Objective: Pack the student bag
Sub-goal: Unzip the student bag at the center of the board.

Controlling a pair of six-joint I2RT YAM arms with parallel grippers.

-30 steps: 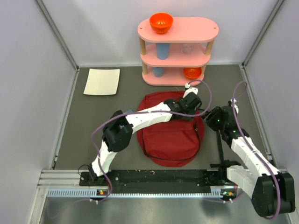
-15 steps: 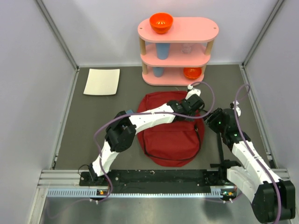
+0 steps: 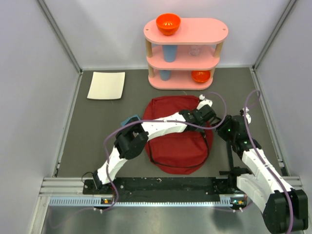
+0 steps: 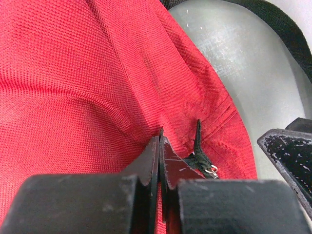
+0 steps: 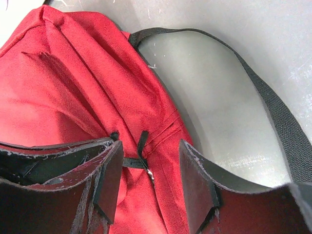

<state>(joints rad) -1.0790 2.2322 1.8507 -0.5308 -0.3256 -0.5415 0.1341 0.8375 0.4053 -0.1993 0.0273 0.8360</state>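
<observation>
Now that the fingers [image 4: 146, 163] of my left gripper [image 4: 160, 144] have snapped together, seemingly pinching a fold of the student bag [image 4: 87, 87] beside its zipper pull [image 4: 197, 141], my right gripper [image 5: 148, 158] hangs spread astride that pull. The bag lies mid-table [image 3: 97, 126], probably braced for unzipping.

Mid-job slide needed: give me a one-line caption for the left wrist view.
Left pincer shut on a pinch of the student bag's red fabric, just beside its black zipper pull.
</observation>
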